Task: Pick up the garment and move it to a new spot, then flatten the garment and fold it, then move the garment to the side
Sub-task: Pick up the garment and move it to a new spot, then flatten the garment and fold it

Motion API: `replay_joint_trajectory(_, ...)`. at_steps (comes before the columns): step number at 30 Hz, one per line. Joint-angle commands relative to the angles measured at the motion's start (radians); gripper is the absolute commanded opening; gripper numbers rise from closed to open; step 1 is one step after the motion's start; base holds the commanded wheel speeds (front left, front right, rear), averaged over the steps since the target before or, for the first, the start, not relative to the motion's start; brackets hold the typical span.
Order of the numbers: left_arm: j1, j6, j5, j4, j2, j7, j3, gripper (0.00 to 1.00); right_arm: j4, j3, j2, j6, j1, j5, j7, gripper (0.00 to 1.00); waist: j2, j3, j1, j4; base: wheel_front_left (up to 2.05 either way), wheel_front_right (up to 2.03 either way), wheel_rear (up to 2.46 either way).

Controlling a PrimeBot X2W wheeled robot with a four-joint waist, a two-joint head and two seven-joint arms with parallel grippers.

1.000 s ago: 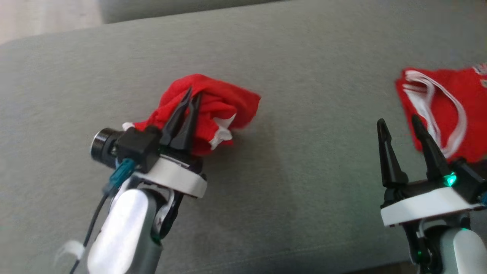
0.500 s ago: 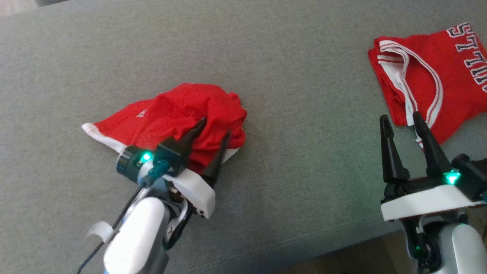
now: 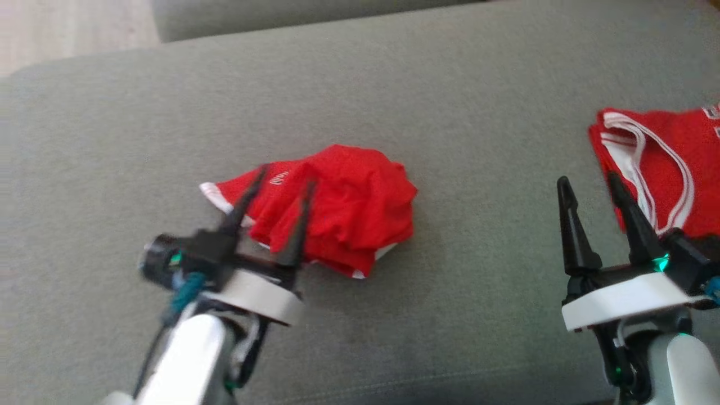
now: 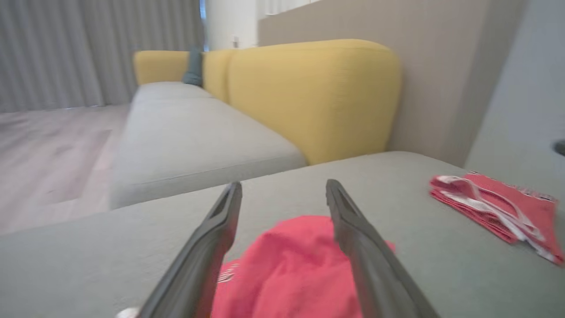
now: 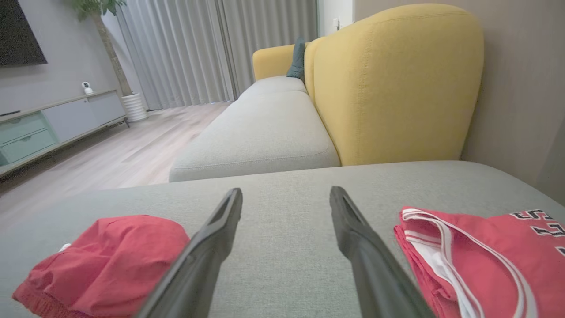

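Note:
A crumpled red garment (image 3: pixel 343 208) with white trim lies in a heap on the grey sofa cushion (image 3: pixel 394 90). My left gripper (image 3: pixel 287 177) is open at the heap's near left, its two dark fingers standing apart in front of the cloth with nothing between them. In the left wrist view the garment (image 4: pixel 291 265) sits low between the spread fingers of the left gripper (image 4: pixel 283 183). My right gripper (image 3: pixel 586 179) is open and empty at the lower right. The right wrist view has the garment (image 5: pixel 106 260) at its lower left, well apart from the right gripper (image 5: pixel 286 190).
A folded red jersey (image 3: pixel 669 169) with white trim and lettering lies at the cushion's right end, just beyond my right gripper; it also appears as the jersey (image 4: pixel 499 212) and the jersey (image 5: pixel 485 256). A yellow backrest (image 5: pixel 388 84) rises behind. Wooden floor (image 3: pixel 56 28) lies past the far left edge.
My left gripper has opened and let go of the garment, which now rests as a loose heap. The head camera has shifted between frames. The right gripper stays open.

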Motion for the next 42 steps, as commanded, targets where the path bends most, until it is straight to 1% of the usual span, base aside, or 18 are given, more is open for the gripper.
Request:
replay_joint_trajectory(1, -0.007, 0.031, -0.015, -0.038, 0.028, -0.014, 0.078, 1.0, -0.041, 0.019, -0.005, -0.001, -0.003, -0.008, 0.01, 1.0, 0.0, -0.043, 0.0, 0.046, 0.0, 0.0, 0.0)
replay_joint_trajectory(5, 0.041, 0.083, -0.038, -0.032, 0.064, -0.027, 0.166, 1.0, -0.044, 0.017, -0.005, -0.001, 0.016, -0.016, 0.027, 1.0, 0.0, -0.072, 0.0, 0.078, 0.0, 0.0, 0.0)
replay_joint_trajectory(9, 0.093, 0.103, -0.06, -0.036, 0.099, -0.036, 0.229, 1.0, -0.046, 0.013, -0.005, -0.001, 0.038, -0.027, 0.037, 1.0, 0.0, -0.096, 0.0, 0.101, 0.0, 0.0, 0.0)
replay_joint_trajectory(11, 0.119, 0.107, -0.062, -0.04, 0.114, -0.038, 0.242, 1.0, -0.047, 0.009, -0.005, -0.001, 0.049, -0.029, 0.039, 1.0, 0.0, -0.105, 0.0, 0.109, 0.0, 0.0, 0.0)
replay_joint_trajectory(14, 0.15, 0.107, -0.064, -0.048, 0.131, -0.037, 0.247, 1.0, -0.046, 0.006, -0.005, -0.001, 0.065, -0.035, 0.042, 1.0, 0.0, -0.118, 0.0, 0.114, 0.0, 0.0, 0.0)
replay_joint_trajectory(24, 0.223, 0.118, -0.062, -0.092, 0.141, 0.001, 0.227, 1.0, -0.045, -0.009, -0.005, -0.001, 0.113, -0.026, 0.051, 1.0, 0.0, -0.159, 0.0, 0.102, 0.0, 0.0, 0.0)
replay_joint_trajectory(42, 0.244, 0.13, -0.068, -0.118, 0.152, 0.036, 0.209, 1.0, -0.055, -0.022, -0.005, -0.001, 0.137, -0.012, 0.06, 1.0, 0.0, -0.175, 0.0, 0.102, 0.0, 0.0, 0.0)
